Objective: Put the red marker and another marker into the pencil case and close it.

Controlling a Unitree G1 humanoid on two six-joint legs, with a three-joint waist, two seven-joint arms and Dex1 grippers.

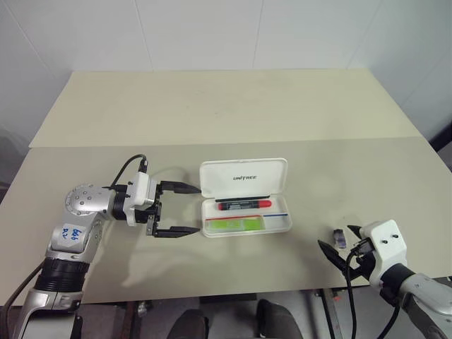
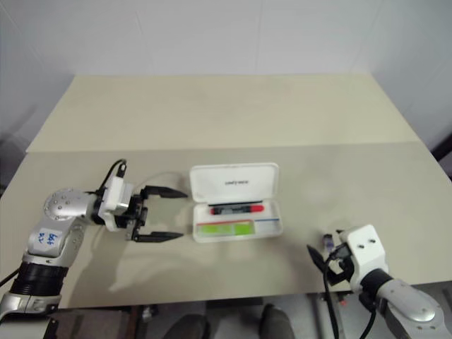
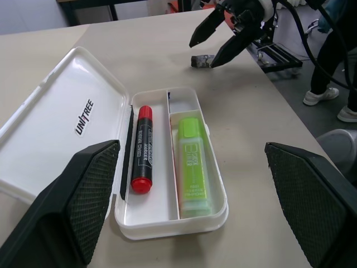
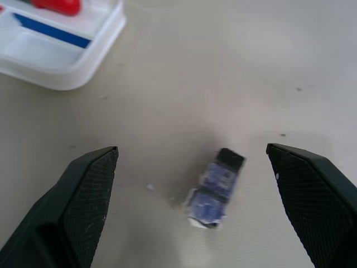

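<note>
The white pencil case [image 1: 278,224] lies open in the middle of the table, its lid [image 1: 244,176] with the UNITREE print laid back. Inside the tray, the red marker [image 1: 244,205] lies in the far compartment and the light-green marker [image 1: 234,224] in the near one; both also show in the left wrist view, red marker [image 3: 142,149] and green marker [image 3: 192,167]. My left gripper [image 1: 180,210] is open, level, just left of the case and pointing at it, apart from it. My right gripper [image 1: 341,248] is open near the front right edge, holding nothing.
A small blue and black object [image 4: 215,187] lies on the table just ahead of the right gripper's fingers. A seam [image 1: 226,141] crosses the table behind the case. A person's legs and shoes [image 3: 329,84] stand past the table's right end.
</note>
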